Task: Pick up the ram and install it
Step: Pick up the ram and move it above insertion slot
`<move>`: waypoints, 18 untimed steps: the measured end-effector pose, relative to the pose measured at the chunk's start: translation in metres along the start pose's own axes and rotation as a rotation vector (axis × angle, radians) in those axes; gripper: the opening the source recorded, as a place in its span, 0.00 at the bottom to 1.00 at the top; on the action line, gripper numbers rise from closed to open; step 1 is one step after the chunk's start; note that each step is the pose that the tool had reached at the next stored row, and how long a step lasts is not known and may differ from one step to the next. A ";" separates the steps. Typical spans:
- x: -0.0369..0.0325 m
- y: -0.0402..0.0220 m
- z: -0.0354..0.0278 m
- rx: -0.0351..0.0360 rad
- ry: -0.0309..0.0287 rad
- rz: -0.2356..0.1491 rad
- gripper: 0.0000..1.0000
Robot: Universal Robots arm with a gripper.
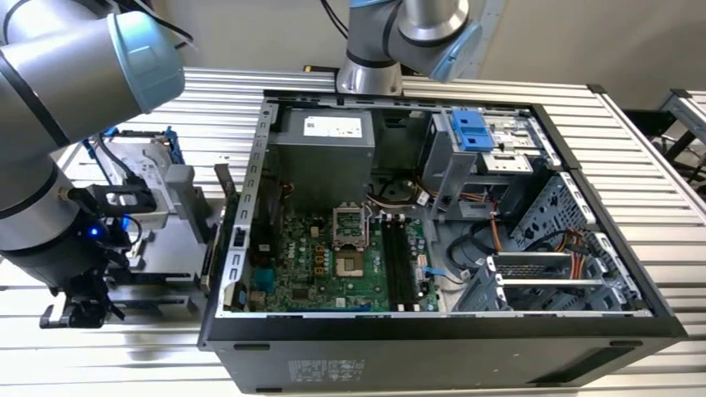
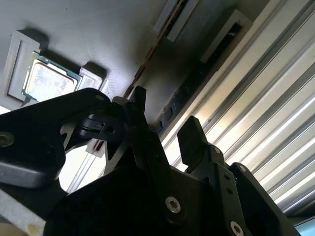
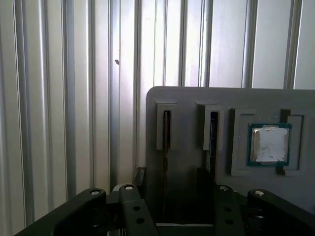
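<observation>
Closest in the first wrist view: black two-fingered gripper (image 3: 171,179), jaws released, fingers (image 3: 140,177) set wide apart and gripping nothing. Between them, standing on edge: the ram (image 3: 166,130), a thin, long circuit-board stick, seated upright in one narrow slot of a pale grey moulded holder plate (image 3: 187,98). Contact between ram and either finger: none. Just beside, in the neighbouring slot of the same plate, a second dark thin stick (image 3: 213,132), also on edge. Next along the plate, flat in a square recess, a small square silver chip with a green border (image 3: 268,143). Under and beyond the plate, a ribbed silver aluminium table (image 3: 59,98). Farther off in the exterior view, towards the exterior view's right and well apart from the gripper, an open black computer case (image 1: 441,356), with a green motherboard (image 1: 298,256) inside and long black memory slots (image 1: 399,260) on it. Ram not yet in those slots. At the exterior view's left, the grey jointed robot arm (image 1: 55,91).
</observation>
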State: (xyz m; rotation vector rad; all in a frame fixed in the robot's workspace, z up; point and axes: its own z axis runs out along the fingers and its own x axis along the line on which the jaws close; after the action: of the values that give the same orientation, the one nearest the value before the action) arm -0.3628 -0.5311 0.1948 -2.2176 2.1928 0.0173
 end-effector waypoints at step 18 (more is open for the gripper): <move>0.0001 0.0000 0.0000 -0.0055 -0.0009 -0.004 1.00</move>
State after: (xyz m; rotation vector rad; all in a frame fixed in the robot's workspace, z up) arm -0.3629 -0.5311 0.1948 -2.2246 2.1902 0.0243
